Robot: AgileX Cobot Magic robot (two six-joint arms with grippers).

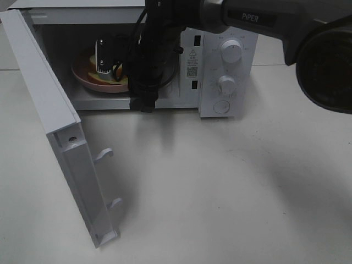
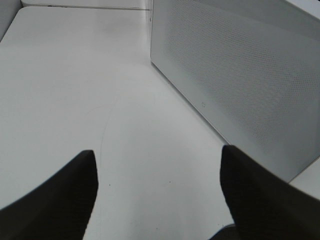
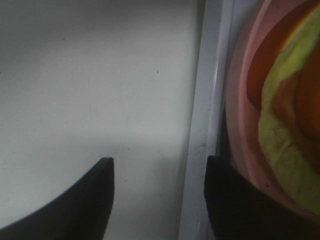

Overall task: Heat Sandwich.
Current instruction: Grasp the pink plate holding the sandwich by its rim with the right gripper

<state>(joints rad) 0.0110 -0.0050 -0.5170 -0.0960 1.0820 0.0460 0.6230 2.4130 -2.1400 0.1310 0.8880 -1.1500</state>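
Note:
The sandwich (image 3: 282, 130), showing pale green lettuce and an orange-red layer, lies on a round pink plate (image 3: 239, 100) inside the white microwave (image 1: 225, 66). In the high view the plate (image 1: 102, 85) sits on the oven floor, with a sliver of the sandwich (image 1: 119, 71) showing beside my right arm. My right gripper (image 3: 157, 200) is inside the cavity, open, with nothing between its fingers; one finger (image 3: 235, 205) is right beside the plate's rim. My left gripper (image 2: 157, 195) hangs open over bare table, next to the microwave's perforated side wall (image 2: 240, 75).
The microwave door (image 1: 55, 126) stands swung wide open toward the front left, latch hooks (image 1: 104, 155) sticking out. Two control knobs (image 1: 231, 52) and a button are on the oven's right panel. My right arm's black cables (image 1: 146, 82) hang across the opening.

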